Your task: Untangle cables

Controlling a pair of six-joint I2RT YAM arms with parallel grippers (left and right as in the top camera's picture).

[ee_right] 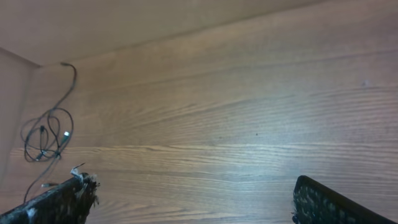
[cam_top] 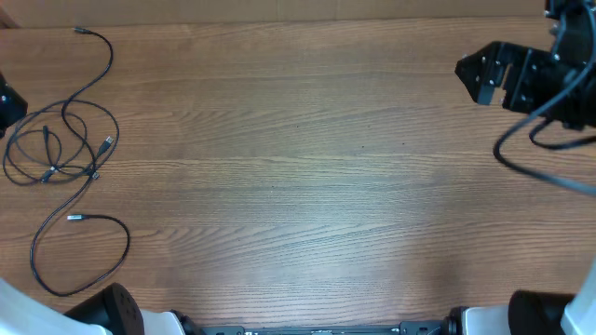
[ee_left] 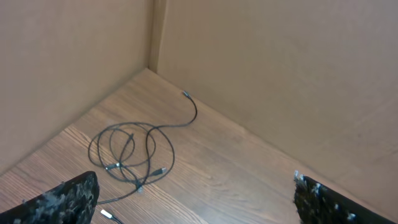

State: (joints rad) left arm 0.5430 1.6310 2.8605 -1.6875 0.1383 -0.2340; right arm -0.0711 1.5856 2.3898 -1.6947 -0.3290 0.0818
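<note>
The cables (cam_top: pixel 53 170) are thin black cords with small silvery plugs, lying tangled in overlapping loops at the table's far left. One end runs up to the back left corner and another loops toward the front left. They also show in the left wrist view (ee_left: pixel 118 166) and the right wrist view (ee_right: pixel 41 151). My left gripper (ee_left: pixel 193 205) is open and empty, above the table just right of the tangle; overhead shows only a black part of that arm (cam_top: pixel 7 107). My right gripper (cam_top: pixel 470 70) is open and empty at the back right, far from the cables.
Cardboard walls (ee_left: pixel 261 68) meet in a corner behind the cables. The right arm's thicker black wires (cam_top: pixel 521 154) hang over the table's right side. The arm bases (cam_top: pixel 107 312) stand at the front edge. The wooden table (cam_top: pixel 298 167) spans the middle.
</note>
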